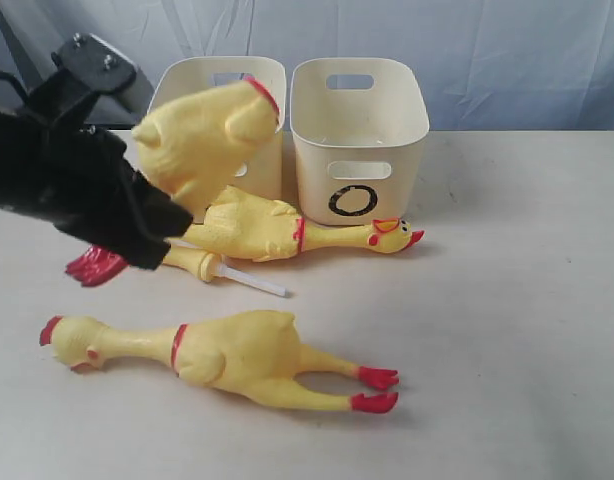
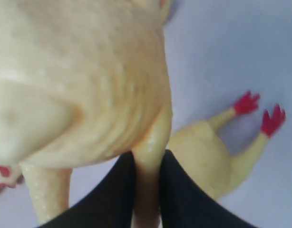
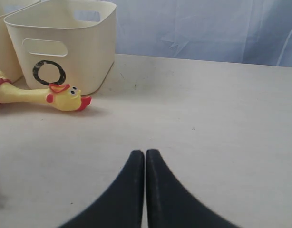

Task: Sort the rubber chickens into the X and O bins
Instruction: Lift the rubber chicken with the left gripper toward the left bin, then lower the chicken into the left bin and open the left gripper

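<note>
soft rubbery chicken (image 1: 247, 350), smooth plastic o bin (image 1: 312, 180), matt tabletop (image 1: 507, 300).

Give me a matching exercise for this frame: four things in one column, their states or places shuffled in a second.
1. headless chicken body
2. near whole chicken
3. far whole chicken
4. right gripper

a. shut, holding nothing
b. head lies in front of the O bin
c. lifted, leg pinched by the left gripper
d. lies flat, closest to the exterior camera

Pairs: 1-c, 2-d, 3-b, 4-a
</note>
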Available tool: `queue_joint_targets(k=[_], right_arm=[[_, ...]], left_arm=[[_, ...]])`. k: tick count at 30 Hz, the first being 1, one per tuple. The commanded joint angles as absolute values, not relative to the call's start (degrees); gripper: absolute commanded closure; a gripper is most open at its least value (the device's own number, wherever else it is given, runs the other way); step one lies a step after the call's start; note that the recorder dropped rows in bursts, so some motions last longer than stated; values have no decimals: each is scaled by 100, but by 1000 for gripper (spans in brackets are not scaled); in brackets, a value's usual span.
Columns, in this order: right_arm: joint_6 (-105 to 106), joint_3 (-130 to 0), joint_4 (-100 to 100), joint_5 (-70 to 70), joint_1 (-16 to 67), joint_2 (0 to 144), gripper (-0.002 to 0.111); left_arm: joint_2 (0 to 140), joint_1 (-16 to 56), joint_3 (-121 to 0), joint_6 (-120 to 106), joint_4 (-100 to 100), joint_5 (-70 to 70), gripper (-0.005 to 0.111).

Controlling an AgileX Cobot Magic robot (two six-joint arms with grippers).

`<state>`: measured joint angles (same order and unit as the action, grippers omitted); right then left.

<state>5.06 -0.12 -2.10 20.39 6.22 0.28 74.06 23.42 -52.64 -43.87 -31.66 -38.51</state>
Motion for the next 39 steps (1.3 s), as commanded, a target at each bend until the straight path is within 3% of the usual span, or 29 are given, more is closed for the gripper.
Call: queue_joint_targets(k=[1,7,18,26,39], right_arm=[[525,0,-209,1974,640,0,106],[525,0,-209,1955,640,0,106],[525,0,-220,1955,640,0,106],[525,0,-220,1973,640,0,106],[525,0,-220,1973,640,0,106]], left_arm=[[7394,2359,-5565,-3749,-3283,-2989,107],[7855,2359,-6052,-3599,-3241,-2180,107],[9818,2324,-8011,-3599,-2199,-2285,107],[11000,1818,-9507,-3326,-2050,-2701,107],[12040,1818,-9926,-3347,-1499,-2395,107]])
